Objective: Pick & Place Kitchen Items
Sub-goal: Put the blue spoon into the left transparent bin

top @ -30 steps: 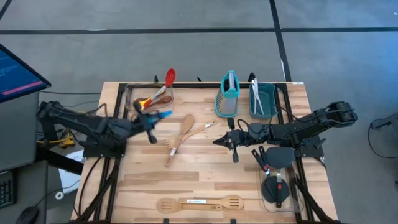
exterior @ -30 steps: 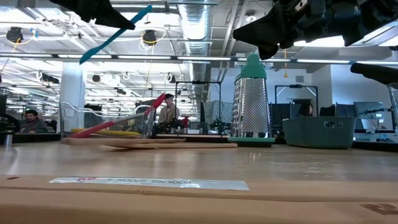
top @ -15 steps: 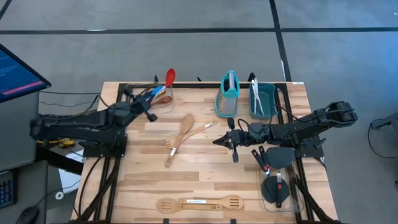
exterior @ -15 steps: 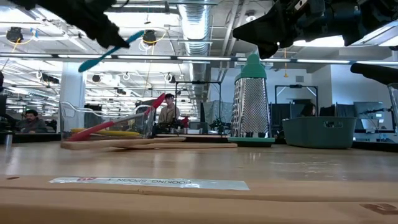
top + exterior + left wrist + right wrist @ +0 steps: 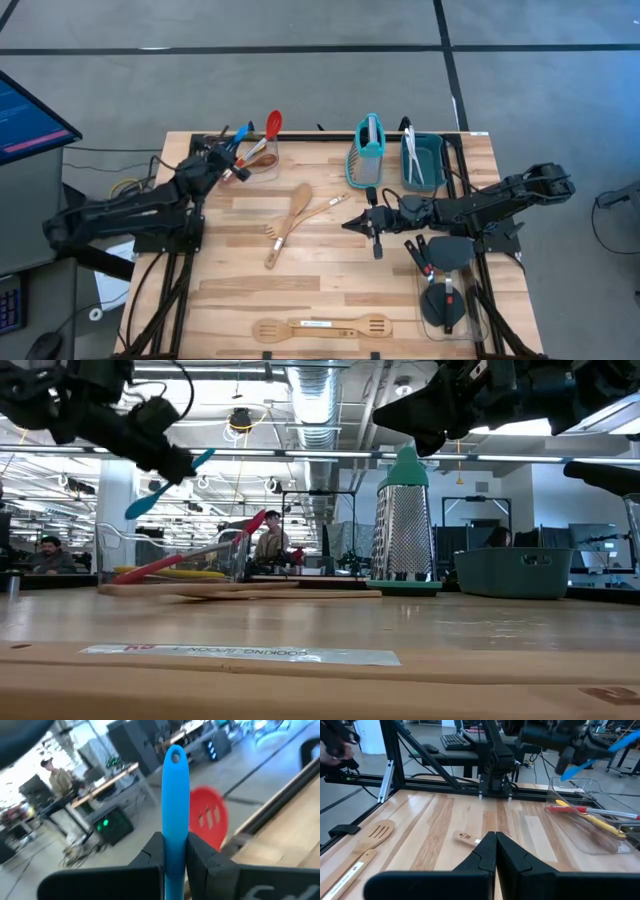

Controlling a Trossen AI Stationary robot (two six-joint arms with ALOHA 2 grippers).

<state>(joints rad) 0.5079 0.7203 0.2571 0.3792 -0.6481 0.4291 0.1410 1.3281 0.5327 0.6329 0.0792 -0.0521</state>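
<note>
My left gripper (image 5: pixel 229 161) is shut on a blue utensil (image 5: pixel 241 132) and holds it in the air over the left end of a clear container (image 5: pixel 262 166) at the table's far left. In that container lie a red spoon (image 5: pixel 272 124), a yellow utensil (image 5: pixel 590 818) and a wooden one. In the low view the blue utensil (image 5: pixel 160 488) slants above the container. My right gripper (image 5: pixel 352 226) hovers shut over the middle of the table with nothing in it, near a wooden spoon and a wooden fork (image 5: pixel 290 218). My left gripper pinches the blue utensil's handle (image 5: pixel 175 827) between its two fingers (image 5: pixel 199 852). The handle runs along the fingers, and its holed end (image 5: pixel 175 756) sticks out past the fingertips toward the far edge. The utensil is lifted clear and slanted, its other end (image 5: pixel 138 509) lower.
A teal box grater (image 5: pixel 366 154) stands at the far middle, beside a teal bin (image 5: pixel 430 160) with light utensils. Two slotted wooden spatulas (image 5: pixel 320 326) lie at the near edge. Black spatulas (image 5: pixel 445 285) lie at the near right. The middle left of the table is bare wood.
My left gripper has swung toward the table's far edge and left, from beside the wooden spoon to over the clear container. It has come down and turned, carrying the blue utensil, which stays clear of the table and now points toward the far edge.
</note>
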